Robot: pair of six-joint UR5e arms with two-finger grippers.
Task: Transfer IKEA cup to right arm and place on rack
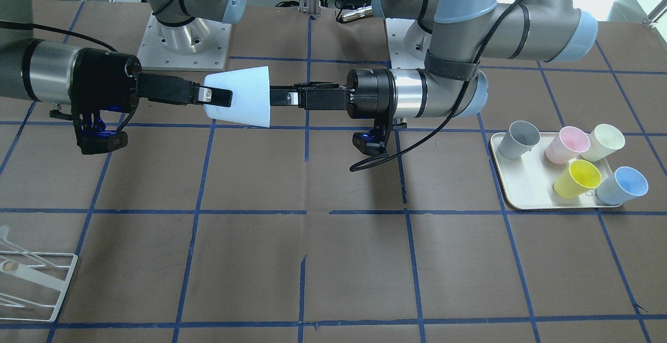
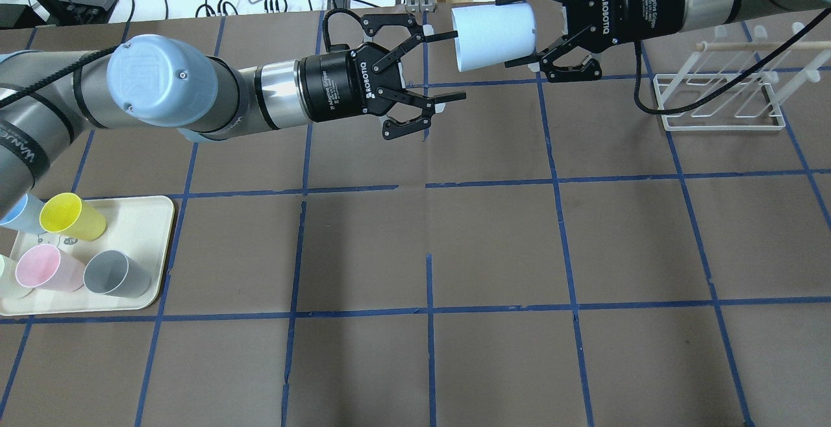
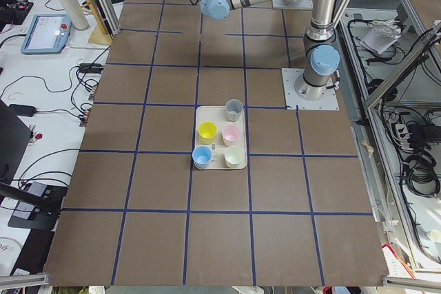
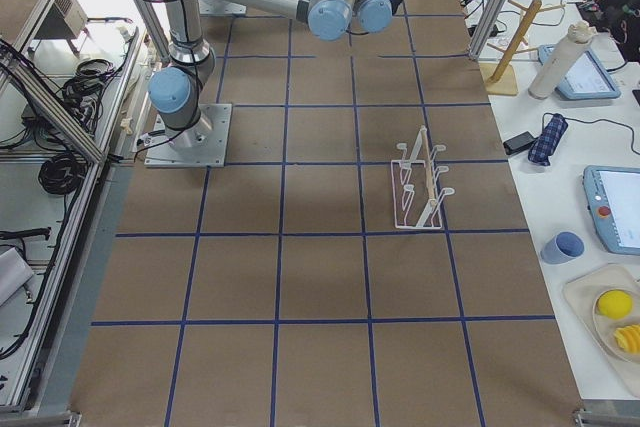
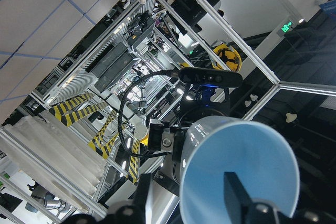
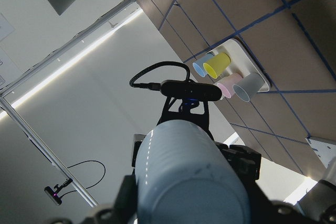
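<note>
The pale light-blue IKEA cup (image 2: pixel 487 37) hangs on its side in the air over the far middle of the table, mouth toward my left arm. My right gripper (image 2: pixel 509 31) is shut on the cup's narrow base end; the front view shows one finger (image 1: pixel 216 96) lying across the cup (image 1: pixel 245 95). My left gripper (image 2: pixel 458 65) is open just at the cup's mouth, one fingertip at the rim, the other well clear of it. The white wire rack (image 2: pixel 714 99) stands on the table below and beyond my right gripper. In the left wrist view the cup's mouth (image 5: pixel 247 171) fills the lower right.
A cream tray (image 2: pixel 156 245) at my near left holds a yellow cup (image 2: pixel 71 216), a pink cup (image 2: pixel 49 268), a grey cup (image 2: pixel 117 273), a cream cup and a second light-blue cup (image 1: pixel 622 185). Blue tape lines grid the brown table.
</note>
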